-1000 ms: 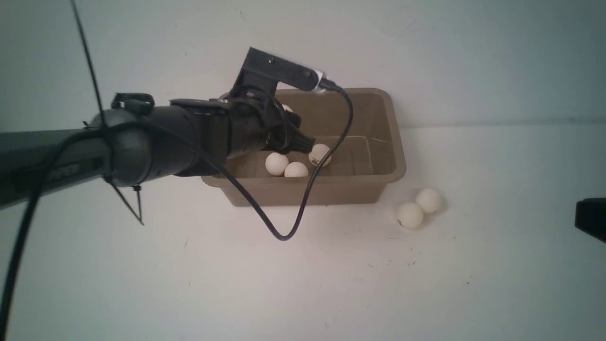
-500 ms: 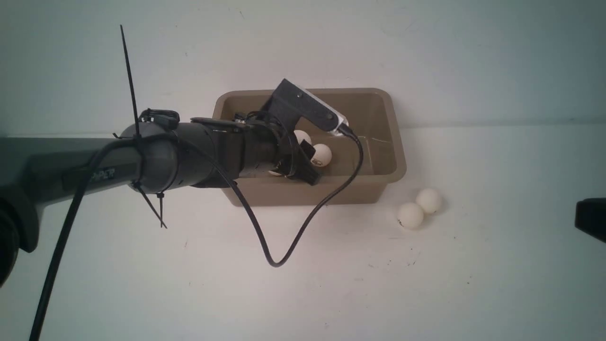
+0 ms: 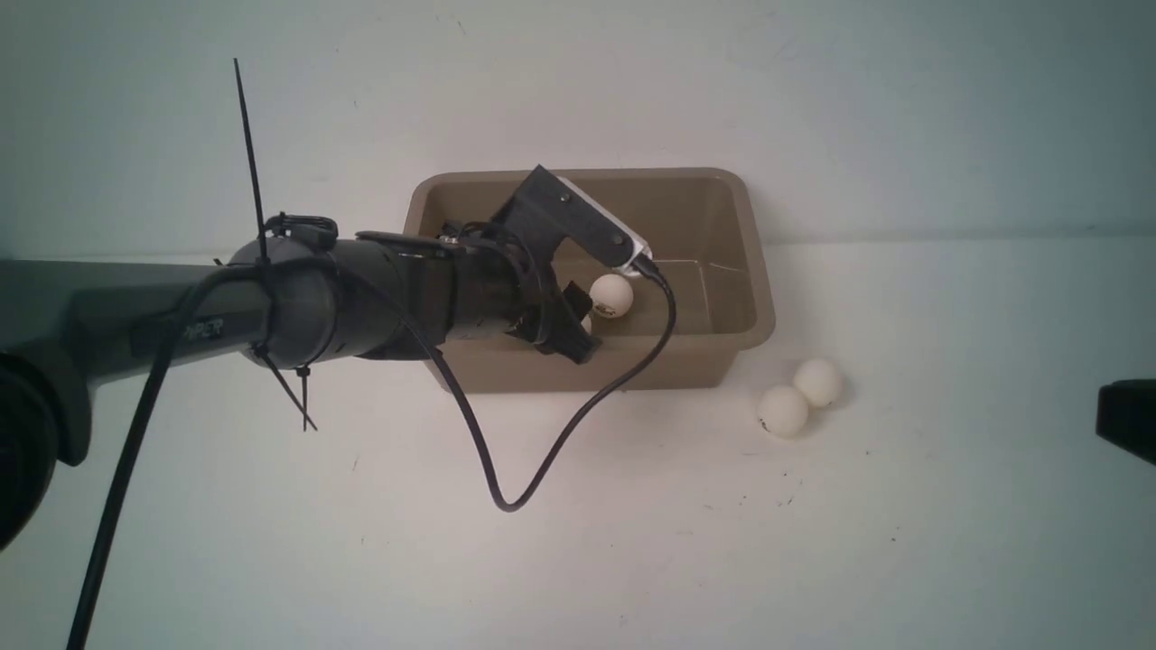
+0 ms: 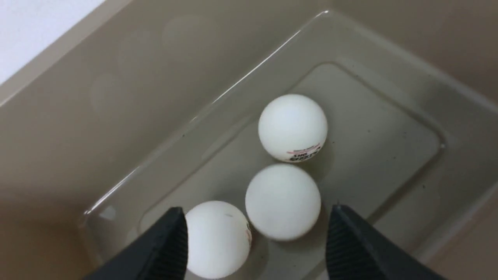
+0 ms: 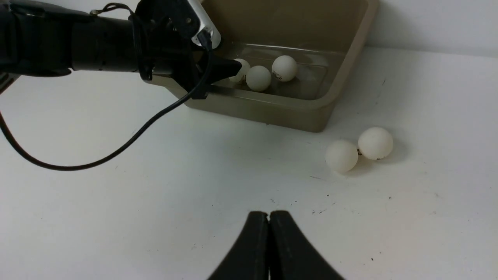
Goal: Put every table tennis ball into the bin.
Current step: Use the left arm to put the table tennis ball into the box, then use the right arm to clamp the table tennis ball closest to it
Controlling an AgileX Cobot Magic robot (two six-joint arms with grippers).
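Sitting in bin (image 4: 116, 97) — three balls (image 4: 292, 127) visible; two balls (image 3: 782, 411) outside.

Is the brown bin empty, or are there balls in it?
The bin is not empty: at least three white balls lie on its floor.

taupe bin (image 3: 755, 271) | three white balls (image 4: 292, 126) inside | two balls (image 3: 783, 411) outside, touching

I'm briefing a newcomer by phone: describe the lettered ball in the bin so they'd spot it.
Find the taupe bin on the white table. Of the three balls visible inside, take the ball farthest from the left gripper, showing printed lettering.
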